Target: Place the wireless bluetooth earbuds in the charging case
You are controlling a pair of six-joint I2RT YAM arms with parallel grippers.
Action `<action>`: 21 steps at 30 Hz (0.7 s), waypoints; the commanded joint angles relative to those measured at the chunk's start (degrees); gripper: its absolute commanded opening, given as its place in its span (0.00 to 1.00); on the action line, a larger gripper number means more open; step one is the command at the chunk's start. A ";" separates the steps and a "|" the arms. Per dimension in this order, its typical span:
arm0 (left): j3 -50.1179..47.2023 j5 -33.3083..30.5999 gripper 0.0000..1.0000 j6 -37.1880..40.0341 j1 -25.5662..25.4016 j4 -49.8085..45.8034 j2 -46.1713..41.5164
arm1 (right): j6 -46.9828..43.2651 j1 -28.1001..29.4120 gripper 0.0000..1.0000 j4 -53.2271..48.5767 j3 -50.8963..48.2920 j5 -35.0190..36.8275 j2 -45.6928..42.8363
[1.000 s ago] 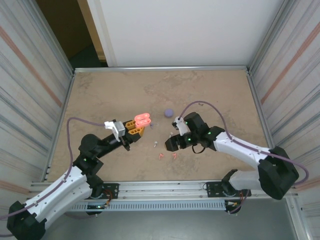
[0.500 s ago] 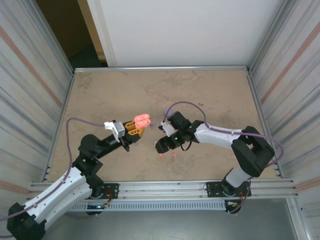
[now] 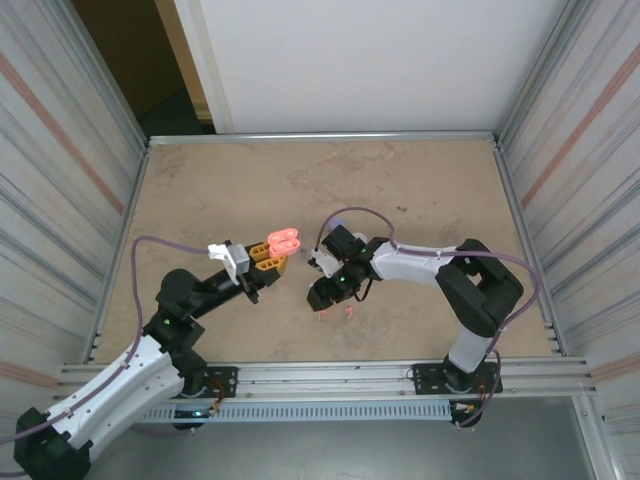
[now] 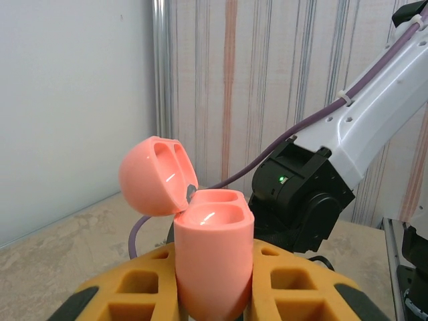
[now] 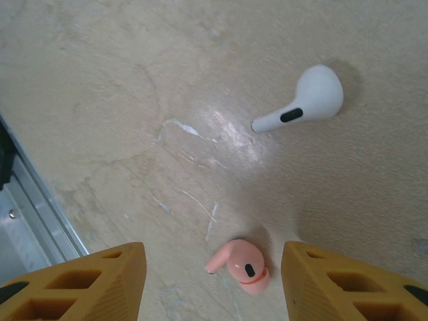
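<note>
My left gripper (image 4: 214, 254) is shut on a coral-red charging case (image 4: 212, 224), held upright off the table with its lid (image 4: 156, 175) hinged open and both wells empty. From above, the case (image 3: 284, 239) sits at the tip of the left gripper (image 3: 268, 259). My right gripper (image 5: 212, 259) points down at the table, open. A coral earbud (image 5: 243, 266) lies between its orange fingers (image 5: 107, 281), touching neither. A white earbud (image 5: 304, 100) lies further off. From above, the right gripper (image 3: 321, 297) hovers just over two coral earbuds (image 3: 322, 317).
The right arm (image 4: 301, 200) stands close behind the held case. Metal frame walls (image 3: 110, 200) surround the tan table. A rail (image 5: 27, 221) at the table's near edge runs close to the right gripper.
The right arm has swung left and lowered over the coral earbuds, and its jaws have narrowed. The left arm and the case have stayed put.
</note>
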 commanded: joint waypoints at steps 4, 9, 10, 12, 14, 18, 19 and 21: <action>-0.07 -0.71 0.00 1.04 -0.46 0.47 -0.91 | -1.99 0.66 0.51 -3.38 2.48 -0.51 2.86; -0.15 -0.77 0.00 1.12 -0.46 0.25 -1.12 | -2.32 0.69 0.44 -4.21 2.62 -1.41 3.73; -0.15 -0.83 0.00 1.19 -0.45 0.21 -1.13 | -2.43 0.72 0.43 -4.26 2.56 -1.46 3.82; -0.17 -0.91 0.00 1.28 -0.45 0.16 -1.22 | -2.60 0.81 0.41 -4.65 2.40 -1.70 3.86; -0.11 -1.01 0.00 1.28 -0.46 0.03 -1.19 | -2.75 0.80 0.40 -5.03 2.33 -1.68 3.94; -0.02 -0.97 0.00 1.29 -0.45 -0.10 -1.22 | -3.04 0.75 0.37 -6.08 2.35 -1.77 4.42; -0.06 -1.06 0.00 1.25 -0.47 -0.10 -1.24 | -3.12 0.76 0.36 -6.18 2.37 -1.82 4.54; -0.06 -1.04 0.00 1.23 -0.48 -0.19 -1.31 | -3.37 0.89 0.35 -6.52 2.48 -1.86 4.99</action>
